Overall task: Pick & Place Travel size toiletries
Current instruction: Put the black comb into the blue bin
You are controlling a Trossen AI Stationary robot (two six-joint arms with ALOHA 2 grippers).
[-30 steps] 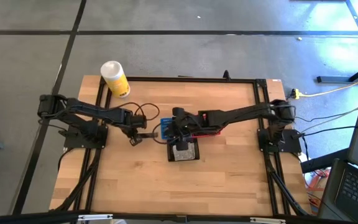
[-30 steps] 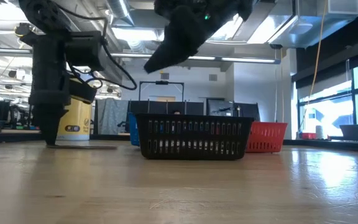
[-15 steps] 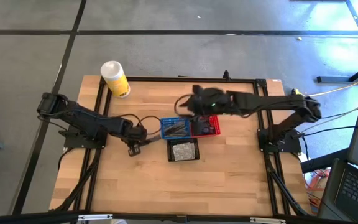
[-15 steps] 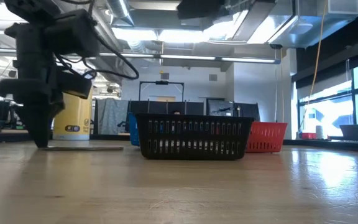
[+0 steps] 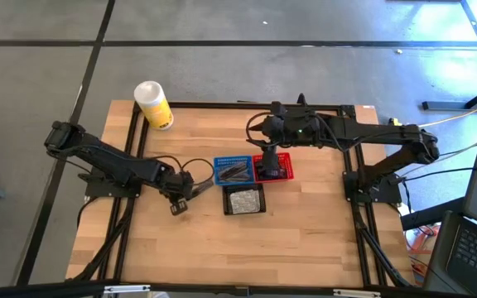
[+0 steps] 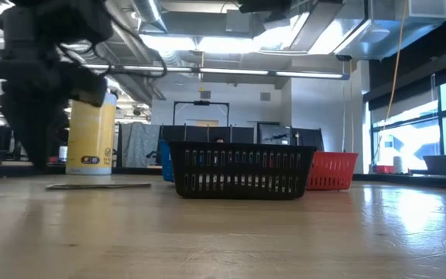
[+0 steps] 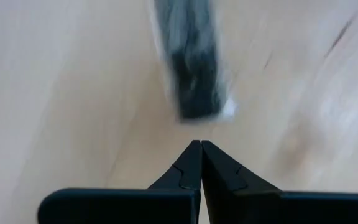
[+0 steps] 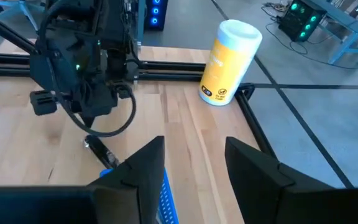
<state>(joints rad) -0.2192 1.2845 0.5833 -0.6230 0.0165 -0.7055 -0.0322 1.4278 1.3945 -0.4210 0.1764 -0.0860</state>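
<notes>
A dark, flat sachet with a clear crimped edge lies on the bare wooden table, just ahead of the left gripper, whose two fingers are pressed together tip to tip and hold nothing. In the high view, that gripper sits low over the wood just left of the black basket, at the end of an arm stretched flat from the table's left edge.

The black basket holds a pale, crinkly packet. Directly behind it stand the blue basket, with dark slim pieces inside, and the red basket, side by side and touching.

The right gripper hangs above the red basket, its fingers spread apart and empty. Its arm reaches in from the table's right edge along the far rail, with the gripper pointing mostly level to the left.

Beyond the baskets, at the table's far left corner, stands a white-and-yellow canister.
</notes>
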